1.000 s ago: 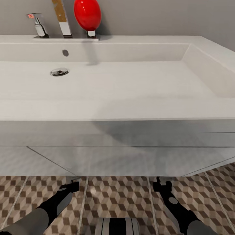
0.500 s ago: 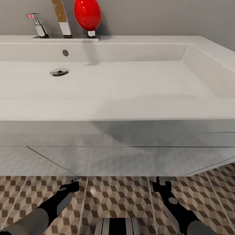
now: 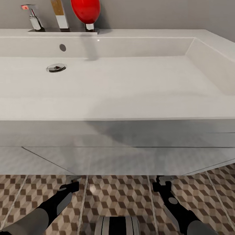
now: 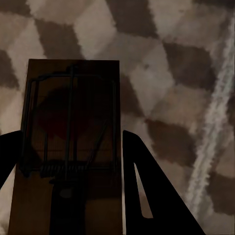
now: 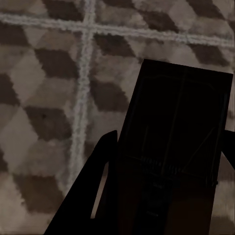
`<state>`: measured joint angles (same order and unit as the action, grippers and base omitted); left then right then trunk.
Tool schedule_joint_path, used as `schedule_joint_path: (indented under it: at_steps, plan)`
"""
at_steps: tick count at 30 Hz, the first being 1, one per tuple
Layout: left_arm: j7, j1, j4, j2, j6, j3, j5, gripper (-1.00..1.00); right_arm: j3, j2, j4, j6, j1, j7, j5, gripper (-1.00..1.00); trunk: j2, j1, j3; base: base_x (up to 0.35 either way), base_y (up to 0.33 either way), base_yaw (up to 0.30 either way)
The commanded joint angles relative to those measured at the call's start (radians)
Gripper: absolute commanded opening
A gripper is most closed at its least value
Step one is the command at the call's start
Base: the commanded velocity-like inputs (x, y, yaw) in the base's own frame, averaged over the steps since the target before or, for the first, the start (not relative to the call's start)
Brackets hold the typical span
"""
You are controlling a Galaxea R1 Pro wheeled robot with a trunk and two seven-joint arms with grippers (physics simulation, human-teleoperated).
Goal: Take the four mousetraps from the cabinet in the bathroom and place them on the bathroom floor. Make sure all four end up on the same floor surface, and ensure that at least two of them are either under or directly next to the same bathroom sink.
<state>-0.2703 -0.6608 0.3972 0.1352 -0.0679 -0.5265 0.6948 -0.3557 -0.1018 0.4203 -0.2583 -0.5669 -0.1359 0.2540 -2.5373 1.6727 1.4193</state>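
Since the earlier head pictures the whole scene has slid up and a little to the left: the drain, the tap and the red ball-shaped thing all sit higher in the picture, and the ball's top is now cut by the edge. That is the camera moving. The two arms lie in the same places at the bottom of the view as before.

In the head view the sink (image 3: 130, 85) spans the picture, with its chrome drain (image 3: 56, 68) toward the left, the tap (image 3: 32, 18) on the back ledge, and the red ball (image 3: 85, 9) beside it. Below the white vanity front (image 3: 117, 153) lies the bathroom floor (image 3: 120, 199) with its cube pattern. The left claw (image 3: 72, 183) and the right claw (image 3: 162, 183) both reach forward just at the lower edge of the vanity, low over the tiles.

In the left wrist view the left claw (image 4: 68, 176) is clamped on a mousetrap (image 4: 71, 142): the brown board, with its wire frame and a dim red mark, sits between the two dark fingers (image 4: 147, 196), over the floor tiles (image 4: 176, 73).

In the right wrist view the right claw (image 5: 169, 181) likewise grips a second mousetrap (image 5: 178, 142), very dark in shadow, held between its fingers (image 5: 93, 196) over the tiles (image 5: 49, 98). Whether either board touches the floor cannot be told.
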Motion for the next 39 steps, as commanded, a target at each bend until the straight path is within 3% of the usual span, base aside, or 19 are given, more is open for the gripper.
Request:
schedule_joint_path:
  at_steps: [1, 11, 17, 32, 39]
  plan:
    - [-0.01, 0.0, 0.003, 0.001, -0.006, -0.008, 0.003, -1.0, -0.008, -0.001, 0.0, -0.004, -0.001, -0.002, 0.012, -1.0, 0.0, 0.0, 0.001, 0.0, 0.0, 0.0]
    - [-0.01, 0.0, 0.004, 0.001, -0.006, -0.008, 0.003, -1.0, -0.006, -0.001, 0.0, -0.004, -0.001, -0.002, 0.013, -1.0, 0.0, 0.0, 0.001, 0.0, 0.0, 0.0]
    - [-0.01, 0.0, 0.005, 0.001, -0.006, -0.009, 0.003, -1.0, -0.007, -0.001, -0.001, -0.004, -0.001, -0.002, 0.013, -1.0, -0.002, 0.002, 0.024, 0.0, 0.0, 0.0]
    - [-0.014, 0.0, 0.008, 0.002, -0.003, -0.009, 0.003, -1.0, -0.007, 0.0, -0.002, -0.004, -0.001, -0.003, 0.013, -1.0, -0.002, 0.002, 0.024, 0.0, 0.0, 0.0]
    - [-0.014, 0.0, 0.017, 0.007, 0.036, -0.011, 0.003, -1.0, -0.006, -0.001, -0.002, -0.004, -0.001, -0.004, 0.014, -1.0, -0.002, 0.002, 0.024, 0.0, 0.0, 0.0]
